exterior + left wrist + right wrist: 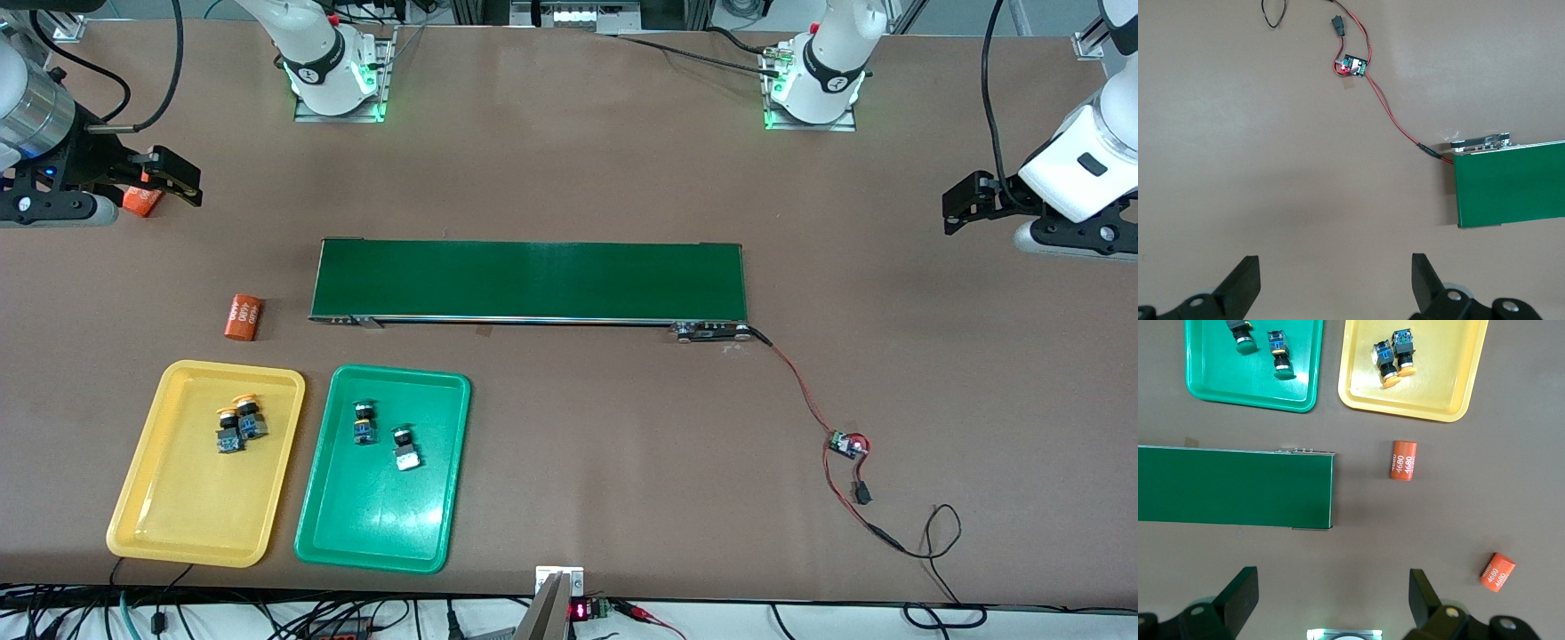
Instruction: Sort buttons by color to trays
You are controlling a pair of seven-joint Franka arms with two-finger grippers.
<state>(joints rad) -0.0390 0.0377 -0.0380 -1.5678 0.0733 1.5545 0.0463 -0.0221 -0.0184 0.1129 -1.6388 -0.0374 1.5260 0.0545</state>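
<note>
Two yellow-capped buttons (229,429) (248,417) lie side by side in the yellow tray (191,507). The green tray (373,520) beside it holds two green-capped buttons (363,422) (405,447), a little apart. The right wrist view shows both trays, yellow tray (1425,397) and green tray (1225,380), each with its pair of buttons. My right gripper (178,182) (1333,593) hangs open and empty over the right arm's end of the table. My left gripper (962,203) (1336,280) is open and empty over bare table at the left arm's end.
A long dark-green conveyor belt (529,280) lies across the middle. One orange "4680" cylinder (243,317) lies near the yellow tray, another (142,200) under my right gripper. A small circuit board (847,444) with red wires trails from the belt's end.
</note>
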